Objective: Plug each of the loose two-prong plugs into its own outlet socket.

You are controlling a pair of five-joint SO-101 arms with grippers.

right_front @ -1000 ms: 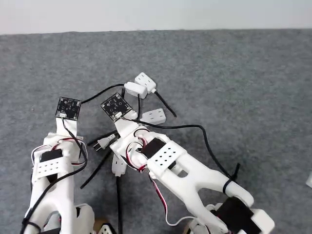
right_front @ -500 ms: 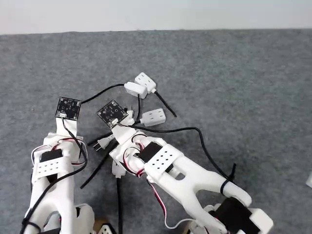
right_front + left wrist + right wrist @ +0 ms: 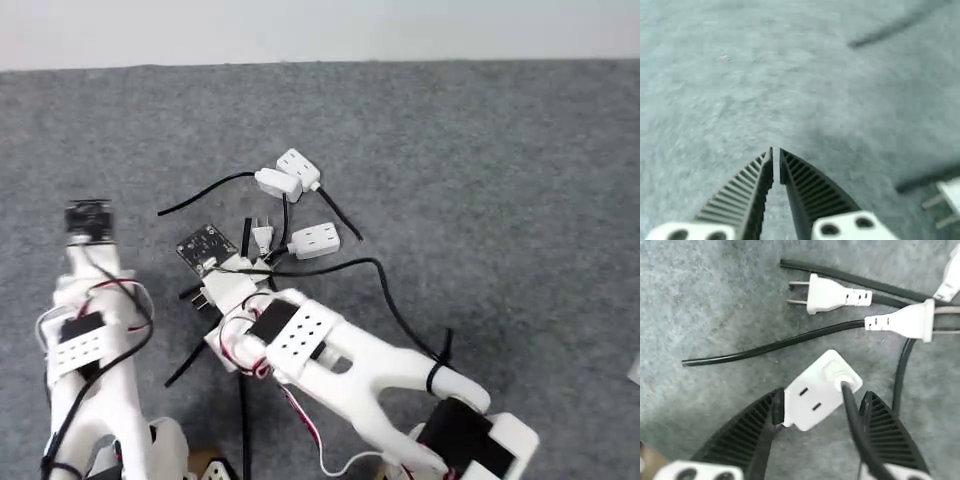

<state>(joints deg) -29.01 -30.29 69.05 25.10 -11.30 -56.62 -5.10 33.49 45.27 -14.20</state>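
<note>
Here: right gripper (image 3: 822, 397) parted around outlet socket (image 3: 815, 387); left gripper (image 3: 776, 152) clenched, empty; plug (image 3: 951, 192) cut off at edge.

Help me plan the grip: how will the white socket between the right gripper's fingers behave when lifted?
The white socket looks like hard plastic: probably stiff and light. Its smooth faces might slip in the right gripper. Its black cord would likely drag and twist it.
</note>
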